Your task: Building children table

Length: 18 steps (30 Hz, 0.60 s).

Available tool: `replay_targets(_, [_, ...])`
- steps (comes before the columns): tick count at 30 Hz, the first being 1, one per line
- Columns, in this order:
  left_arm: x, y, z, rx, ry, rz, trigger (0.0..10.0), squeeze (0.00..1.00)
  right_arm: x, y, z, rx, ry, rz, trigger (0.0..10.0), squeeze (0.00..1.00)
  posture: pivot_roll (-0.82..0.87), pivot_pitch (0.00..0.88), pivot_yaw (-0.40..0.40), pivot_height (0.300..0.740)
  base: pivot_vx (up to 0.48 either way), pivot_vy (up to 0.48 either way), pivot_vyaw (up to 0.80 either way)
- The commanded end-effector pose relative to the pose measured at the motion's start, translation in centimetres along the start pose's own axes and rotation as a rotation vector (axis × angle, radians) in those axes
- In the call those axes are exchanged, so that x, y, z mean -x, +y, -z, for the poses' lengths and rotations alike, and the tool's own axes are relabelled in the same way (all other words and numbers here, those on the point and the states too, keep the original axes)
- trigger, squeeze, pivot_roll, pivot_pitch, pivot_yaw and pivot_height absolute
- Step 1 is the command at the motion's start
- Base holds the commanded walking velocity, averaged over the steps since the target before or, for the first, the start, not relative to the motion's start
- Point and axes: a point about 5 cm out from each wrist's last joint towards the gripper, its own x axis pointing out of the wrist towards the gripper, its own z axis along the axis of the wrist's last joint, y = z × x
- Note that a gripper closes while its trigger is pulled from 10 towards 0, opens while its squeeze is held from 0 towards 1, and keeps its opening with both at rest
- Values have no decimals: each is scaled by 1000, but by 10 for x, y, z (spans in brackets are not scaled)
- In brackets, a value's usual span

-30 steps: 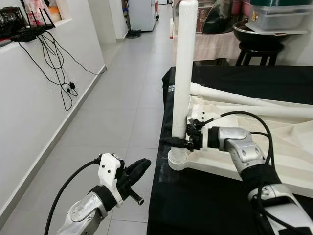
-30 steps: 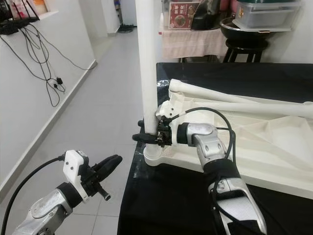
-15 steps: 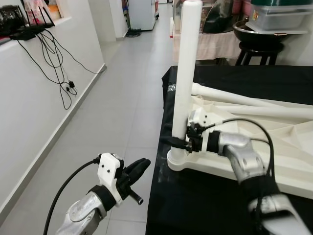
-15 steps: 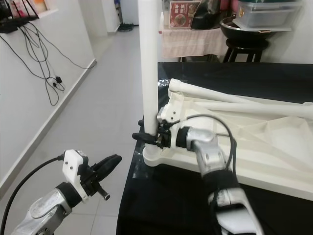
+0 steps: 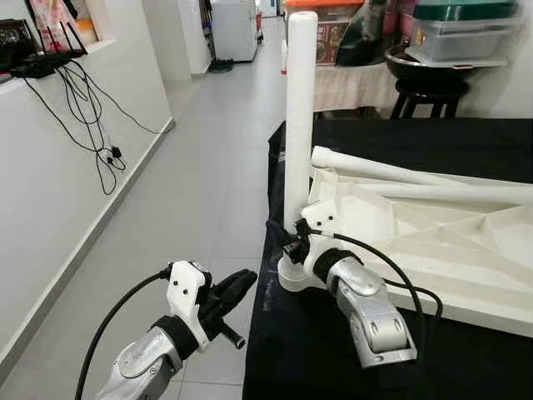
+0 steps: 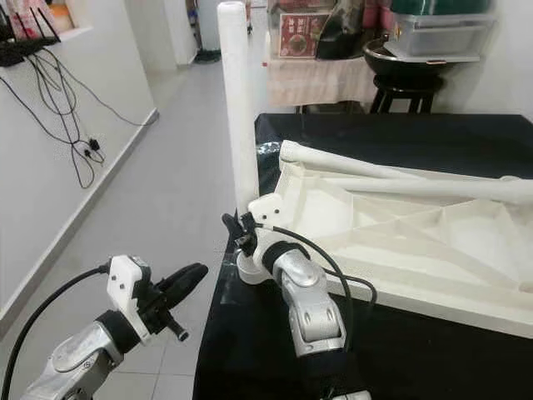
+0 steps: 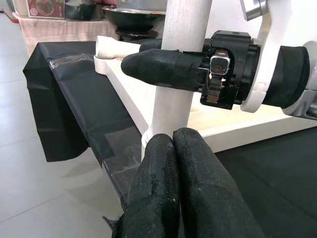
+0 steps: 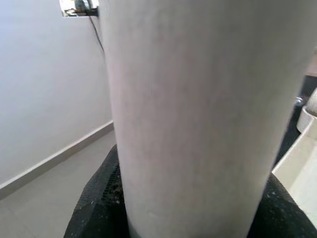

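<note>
The white table top lies upside down on a black-covered table. A white leg stands upright in its near left corner socket. My right gripper is shut on this leg just above the socket; the right wrist view has the leg close up between the black fingers. My left gripper hangs low over the floor left of the table, shut with nothing in it. Its wrist view looks past its fingers at the leg.
Two more white legs lie across the table top. A white wall with dangling cables runs along the left, tiled floor beside it. Behind the table stand a black stool and a cloth-covered stand with containers.
The view has shifted a little. My right arm has swung its elbow down toward me, with the gripper still shut on the upright leg. The left arm has not moved.
</note>
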Motion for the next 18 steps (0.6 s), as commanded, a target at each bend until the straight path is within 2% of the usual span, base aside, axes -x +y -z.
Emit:
replay_targets(1, [1,3,3,-5,12,-10,10000,0,3,-1,18,-33,108,21,5020,0,-6,10,27,740,0,0,0])
replay_targets(2, [1,3,3,-5,12,-10,10000,0,3,-1,18,-33,108,21,5020,0,-6,10,27,740,0,0,0])
replay_targets(3, [0,2,3,-5,11,-11,10000,0,2,4,12,-35,90,-10,10000,0,-5,10,28,740,0,0,0])
replay_targets(4, [0,2,3,-4,11,-10,10000,0,0,6,8,-52,69,-68,10000,1000,-4,10,29,740,0,0,0])
replay_targets(7, [0,2,3,-3,11,-10,10000,0,-1,10,3,-73,47,-125,10000,1000,-4,10,29,740,0,0,0])
replay_targets(9, [-1,2,3,-2,11,-8,10000,0,-5,5,-8,-71,-6,-242,10000,1000,-3,11,30,740,0,0,0])
replay_targets(11, [-1,2,2,-2,10,-8,10000,0,-7,2,-12,-60,-22,-284,10000,1000,0,15,31,740,0,0,0])
replay_targets(12, [-1,2,2,-2,10,-8,10000,0,-8,-2,-17,-37,-40,-333,10000,267,2,15,31,740,0,0,0])
replay_targets(13, [0,2,2,-3,9,-8,10000,0,-9,-7,-21,-13,-49,-398,10000,0,9,23,33,740,0,0,0])
replay_targets(15, [1,1,1,-4,9,-9,10000,0,-11,-13,-27,41,-51,-504,10000,0,19,30,38,740,0,0,0])
replay_targets(17, [1,1,1,-4,9,-9,10000,0,-11,-14,-28,56,-47,-535,10000,0,22,31,38,740,0,0,0])
replay_targets(18, [3,1,0,-5,12,-9,10000,0,-11,-18,-29,98,-32,-611,10000,0,36,39,44,740,0,0,0])
